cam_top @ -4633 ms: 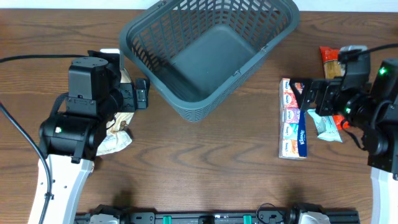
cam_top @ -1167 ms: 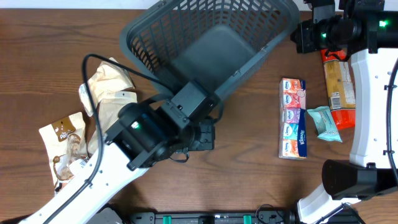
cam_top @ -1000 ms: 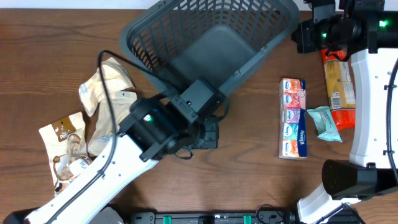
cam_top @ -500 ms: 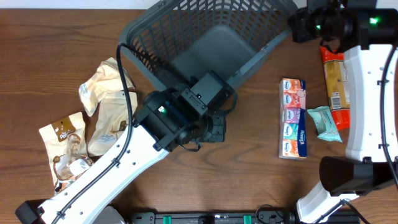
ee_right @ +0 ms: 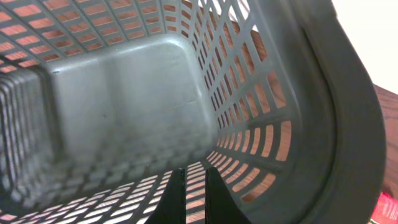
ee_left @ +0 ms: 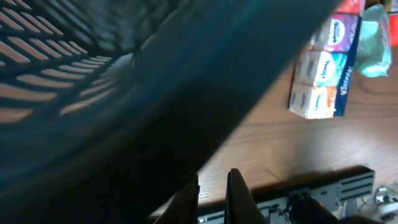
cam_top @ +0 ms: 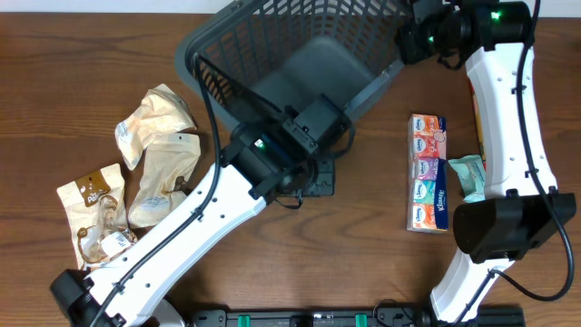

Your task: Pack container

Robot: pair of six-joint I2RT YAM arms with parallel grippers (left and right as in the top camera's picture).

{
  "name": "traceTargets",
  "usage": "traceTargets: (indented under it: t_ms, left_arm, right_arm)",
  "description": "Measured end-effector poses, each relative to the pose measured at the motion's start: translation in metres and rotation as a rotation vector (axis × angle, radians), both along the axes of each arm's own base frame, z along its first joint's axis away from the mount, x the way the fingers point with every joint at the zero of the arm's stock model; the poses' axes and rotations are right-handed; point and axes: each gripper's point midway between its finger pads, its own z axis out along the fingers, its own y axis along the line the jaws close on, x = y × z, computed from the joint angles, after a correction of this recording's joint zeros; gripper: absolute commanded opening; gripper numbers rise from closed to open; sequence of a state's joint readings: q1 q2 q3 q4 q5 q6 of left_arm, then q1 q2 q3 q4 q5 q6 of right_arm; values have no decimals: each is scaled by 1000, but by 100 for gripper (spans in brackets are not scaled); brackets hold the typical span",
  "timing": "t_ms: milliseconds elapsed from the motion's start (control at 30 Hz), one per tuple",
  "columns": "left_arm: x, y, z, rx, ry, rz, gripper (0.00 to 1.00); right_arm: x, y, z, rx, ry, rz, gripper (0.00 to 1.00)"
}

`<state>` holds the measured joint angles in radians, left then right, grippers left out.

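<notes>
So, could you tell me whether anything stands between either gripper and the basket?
Nothing visible does. The left gripper is right against the basket at its near corner, and the right gripper is at its far right rim, shut like the left.

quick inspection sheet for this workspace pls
surface: brown wooden table
job's things: grey slotted container at the far edge, empty
clutter: crumpled beige bags, brown packet left; tissue packs, teal packet right
grippers: left gripper shut by the container's near corner; right gripper shut over its right corner; nothing seen held
cables: black cable loops off the left arm
surroundings: black rail along the near edge
</notes>
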<state>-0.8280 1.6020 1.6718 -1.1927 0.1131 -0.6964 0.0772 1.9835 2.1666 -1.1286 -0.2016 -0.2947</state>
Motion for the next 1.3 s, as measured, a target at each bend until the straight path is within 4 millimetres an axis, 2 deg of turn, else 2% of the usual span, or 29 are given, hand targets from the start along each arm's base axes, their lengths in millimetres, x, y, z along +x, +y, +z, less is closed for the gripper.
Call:
traceTargets:
  t_ms: [333,733,1300]
  left_arm:
    - [13,5,-14,46,6,37,6]
    - [43,36,-16,60,2,153,6]
    - [55,63,-18,86,23,233,6]
  right_arm:
    - [-3,0,1,-6,7,7,1]
    - [-11,-8,-5,-25,51,-12,1]
    - [-30,-8,-17,-39,142,-10,1]
